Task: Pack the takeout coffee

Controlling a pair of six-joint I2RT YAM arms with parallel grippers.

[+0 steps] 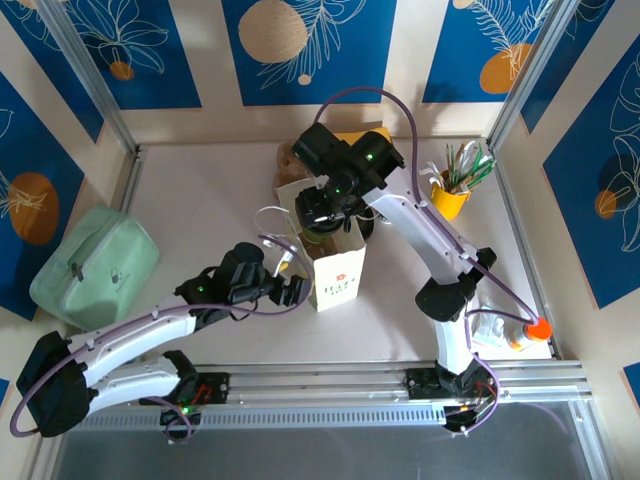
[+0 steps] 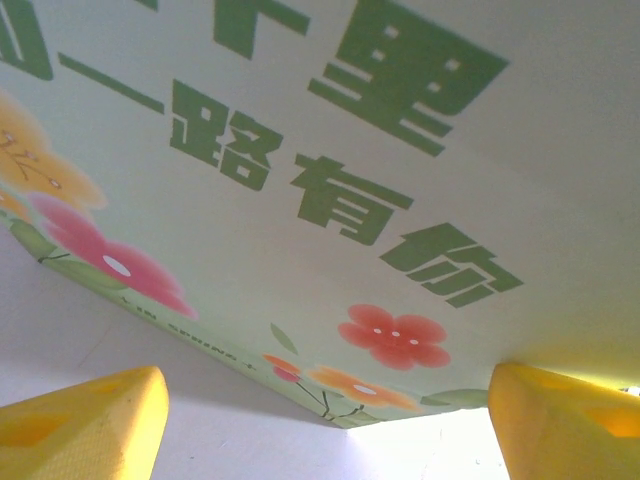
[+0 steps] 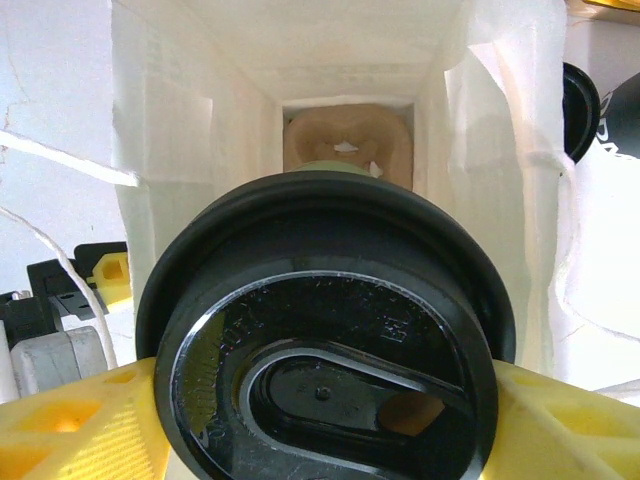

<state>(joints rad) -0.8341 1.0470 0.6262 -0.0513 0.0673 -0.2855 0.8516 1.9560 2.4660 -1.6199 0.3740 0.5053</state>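
right wrist view looks straight down into the open paper bag (image 3: 170, 150), where the black-lidded takeout coffee (image 3: 325, 350) is pinched by its sides between the yellow fingers (image 3: 70, 420) of the right gripper (image 3: 320, 425). the coffee hangs at the bag's mouth, above a tan moulded insert (image 3: 347, 140) on the bag's floor. seen from above, the bag stands upright near the middle of the table (image 1: 200, 200), a little toward its near edge. the left gripper (image 1: 295, 290) sits at the bag's left side with its fingers spread before the printed face; whether they touch the paper cannot be told. to do the step well, the cup likely needs to go straight down, upright and centred between the walls, since the creased right wall leans inward and could snag the lid. it seems wise to aim for the insert's hollow and to part the fingers only once the cup rests there. the left arm should steady the bag without crushing it.
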